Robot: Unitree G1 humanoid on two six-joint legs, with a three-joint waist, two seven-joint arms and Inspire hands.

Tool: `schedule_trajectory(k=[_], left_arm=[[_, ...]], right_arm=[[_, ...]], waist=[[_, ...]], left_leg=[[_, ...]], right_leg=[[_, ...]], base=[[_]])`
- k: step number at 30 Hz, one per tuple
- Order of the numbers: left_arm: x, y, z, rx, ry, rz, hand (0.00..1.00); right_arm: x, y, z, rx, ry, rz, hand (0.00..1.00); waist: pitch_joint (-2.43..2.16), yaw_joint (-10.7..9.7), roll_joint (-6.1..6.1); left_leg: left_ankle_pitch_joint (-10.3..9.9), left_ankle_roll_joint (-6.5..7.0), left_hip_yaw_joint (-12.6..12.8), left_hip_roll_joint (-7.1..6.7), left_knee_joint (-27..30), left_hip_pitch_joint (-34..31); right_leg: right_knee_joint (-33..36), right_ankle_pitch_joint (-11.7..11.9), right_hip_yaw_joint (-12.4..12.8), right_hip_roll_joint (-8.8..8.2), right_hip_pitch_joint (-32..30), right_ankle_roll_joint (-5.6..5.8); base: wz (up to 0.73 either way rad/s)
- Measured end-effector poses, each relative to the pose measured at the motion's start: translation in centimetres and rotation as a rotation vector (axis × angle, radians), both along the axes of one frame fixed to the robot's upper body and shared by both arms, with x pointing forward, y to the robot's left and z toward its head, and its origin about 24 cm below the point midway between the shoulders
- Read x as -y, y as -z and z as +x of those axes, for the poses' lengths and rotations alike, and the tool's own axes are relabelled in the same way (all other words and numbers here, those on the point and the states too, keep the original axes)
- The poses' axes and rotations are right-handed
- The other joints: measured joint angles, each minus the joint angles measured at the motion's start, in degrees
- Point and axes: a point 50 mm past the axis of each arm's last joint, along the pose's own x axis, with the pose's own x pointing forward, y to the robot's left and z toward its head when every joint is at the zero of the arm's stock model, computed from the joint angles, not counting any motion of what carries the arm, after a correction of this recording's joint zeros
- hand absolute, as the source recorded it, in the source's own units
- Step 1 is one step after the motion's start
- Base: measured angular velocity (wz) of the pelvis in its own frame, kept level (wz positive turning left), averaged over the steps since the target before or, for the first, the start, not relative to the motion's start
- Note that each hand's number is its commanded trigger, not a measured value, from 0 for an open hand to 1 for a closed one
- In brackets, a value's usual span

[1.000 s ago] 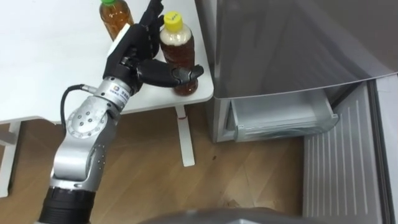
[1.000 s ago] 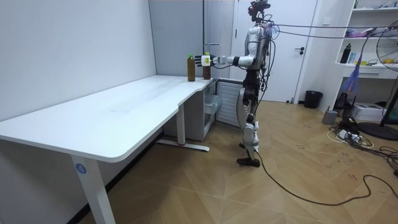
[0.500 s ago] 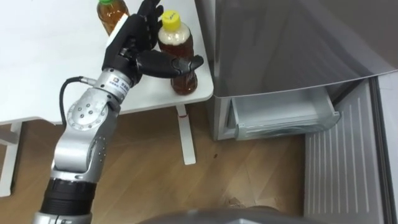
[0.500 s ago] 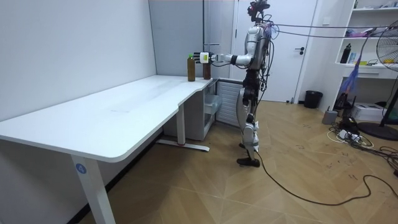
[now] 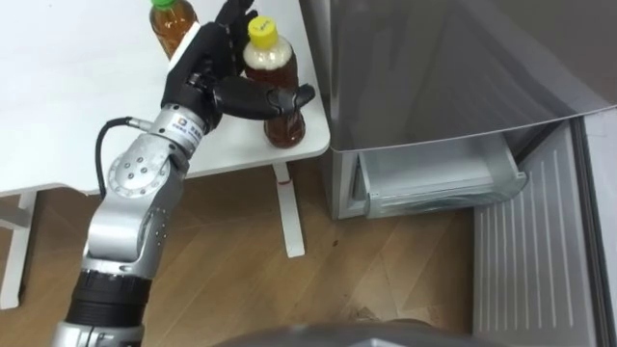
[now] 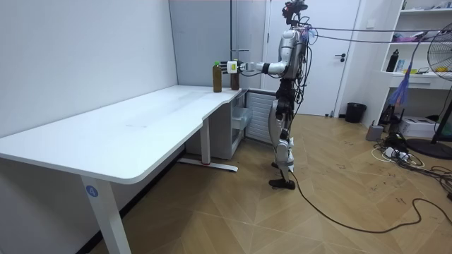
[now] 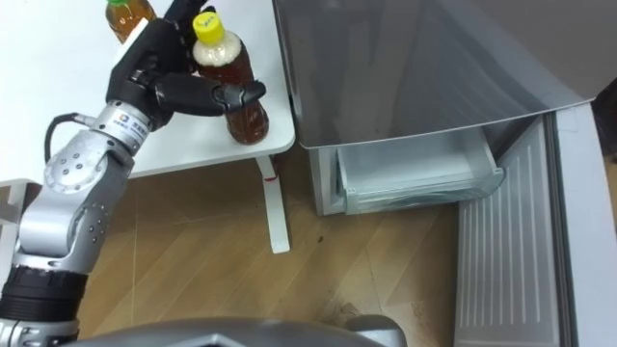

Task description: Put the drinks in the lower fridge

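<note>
The left hand (image 5: 207,82) is open around the tea bottle with the yellow cap (image 5: 273,69), thumb in front and fingers behind. That bottle stands on the corner of the white table (image 5: 77,106), next to the fridge (image 5: 434,77), whose bottom drawer (image 5: 434,178) is pulled open. A tea bottle with a green cap (image 5: 174,24) stands just behind the hand.

The left hand (image 5: 205,79) is open around the yellow-capped bottle (image 5: 271,64) at the desk (image 5: 77,106) corner, thumb across its front, fingers (image 5: 234,13) behind; a green-capped bottle (image 5: 174,25) stands just beyond, beside the fridge (image 5: 434,67) with its lower drawer (image 5: 434,180) open
</note>
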Motion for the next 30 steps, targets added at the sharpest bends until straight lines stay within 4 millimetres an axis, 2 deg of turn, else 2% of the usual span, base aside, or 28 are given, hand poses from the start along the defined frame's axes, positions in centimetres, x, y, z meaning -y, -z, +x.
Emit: schedule_trajectory(k=[13, 20, 22, 26, 30], left_arm=[[0.6, 1.5, 0.0, -0.067, 0.061, -0.018, 1.0], [1.3, 3.4, -0.2, -0.174, 0.1, 0.003, 1.0], [1.4, 3.5, -0.3, -0.18, 0.111, 0.008, 1.0], [1.4, 3.5, -0.3, -0.18, 0.11, 0.009, 1.0], [1.4, 3.5, -0.3, -0.18, 0.102, 0.009, 1.0]], right_arm=[[0.0, 0.0, 0.3, 0.011, -0.001, 0.002, 0.0], [0.0, 0.0, 0.5, 0.017, -0.004, 0.003, 0.0], [0.0, 0.0, 0.5, 0.016, -0.003, 0.002, 0.0], [0.0, 0.0, 0.5, 0.016, -0.004, 0.002, 0.0], [0.0, 0.0, 0.7, 0.017, -0.005, -0.001, 0.0]], waist=[[-0.02, -1.17, 0.51], [0.24, -1.41, 0.13], [0.47, -1.41, -0.29], [0.38, -1.52, -0.39], [0.05, -1.66, 0.13]], left_leg=[[0.0, 0.0, 0.19, -0.05, -0.22, 0.05], [0.0, 0.0, 0.23, -0.04, -0.1, -0.07], [0.0, 0.0, 0.22, -0.03, 0.01, -0.14], [0.0, 0.0, 0.22, -0.07, 0.29, -0.34], [0.0, 0.0, 0.21, 0.0, 0.75, -0.66]], right_leg=[[-0.1, -0.01, 0.36, 0.01, -0.02, 0.01], [-0.05, -0.01, 0.43, 0.03, -0.28, 0.01], [-0.06, -0.01, 0.46, 0.03, -0.31, 0.01], [-0.09, -0.01, 0.59, 0.0, -0.36, 0.01], [-0.05, 0.01, 0.57, 0.05, -0.46, -0.01]], base=[[-0.01], [0.0], [0.0], [0.0], [0.0]])
